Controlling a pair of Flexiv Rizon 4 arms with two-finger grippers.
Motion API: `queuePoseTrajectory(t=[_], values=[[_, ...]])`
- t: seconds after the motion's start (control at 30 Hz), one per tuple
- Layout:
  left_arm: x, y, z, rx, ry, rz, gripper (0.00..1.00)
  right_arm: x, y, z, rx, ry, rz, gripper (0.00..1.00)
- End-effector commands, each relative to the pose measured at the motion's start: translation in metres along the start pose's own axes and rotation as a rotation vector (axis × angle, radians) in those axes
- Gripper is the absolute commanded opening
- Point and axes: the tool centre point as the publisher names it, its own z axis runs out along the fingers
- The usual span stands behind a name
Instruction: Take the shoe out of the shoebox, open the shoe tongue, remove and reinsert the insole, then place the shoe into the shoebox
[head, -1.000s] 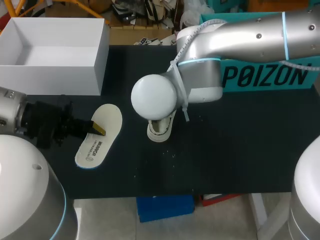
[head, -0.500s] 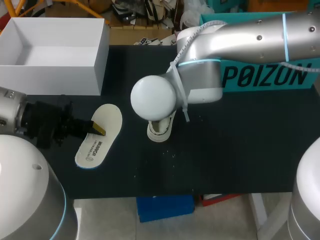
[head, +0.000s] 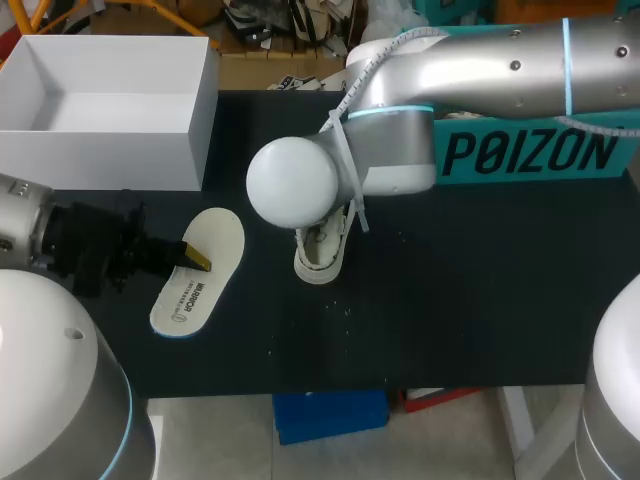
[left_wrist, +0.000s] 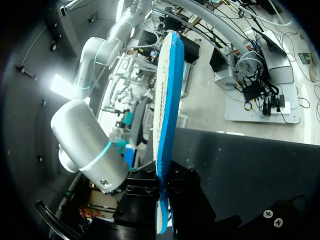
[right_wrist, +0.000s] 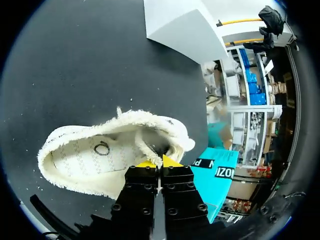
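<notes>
1. Print: the teal panel (head: 530, 150) at the far right of the table (head: 450, 300) has big dark block letters. The insole (head: 200, 275) has a short dark printed line on its white face. Inside the shoe (right_wrist: 90, 155) the footbed shows rows of fine print plus one round mark. I'm not reading any of it off.
2. Count: 1 shoe, 1 insole, 1 white shoebox (head: 110, 110), 1 teal panel, 2 arms w/ 1 gripper each.
3. L gripper (head: 195, 257): clamped on the insole. In the L wrist view the insole stands edge-on between the two black fingers, blue rim toward the cam. Both fingers press it from either side and most of its length sticks out ahead of them. The gap is narrow, just the insole's thickness.
4. R gripper (right_wrist: 158, 162): yellow tips nearly together, only a thin seam between them, right at the near rim of the shoe's opening. A frayed strip of the shoe's fabric runs into that seam, so to me it looks pinched on the shoe. The footbed lies just ahead of and below the tips.
5. Where things are:
   - The shoe is mid-table w/ its opening up, partly hidden under my R arm in the head view. It's out of the shoebox and well apart from it.
   - The insole is out of the shoe, off to its left w/ bare table between them, near the shoebox's front wall. I can't tell if its far end touches the table.
   - The shoebox is open at the far-left corner.
</notes>
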Motion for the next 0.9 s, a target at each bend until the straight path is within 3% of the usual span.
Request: queuePoseTrajectory(t=[0.03,0.57,0.9], values=[[0.0,-0.001,-0.001,-0.001,0.004,0.0,0.0,-0.006,0.015,0.002,0.019,-0.006,-0.014,0.0],[0.0,-0.001,-0.001,-0.001,0.004,0.0,0.0,-0.029,0.033,0.026,0.063,-0.055,-0.011,0.0],[0.0,-0.001,-0.001,-0.001,0.004,0.0,0.0,-0.038,0.034,0.016,0.071,-0.088,0.008,0.0]])
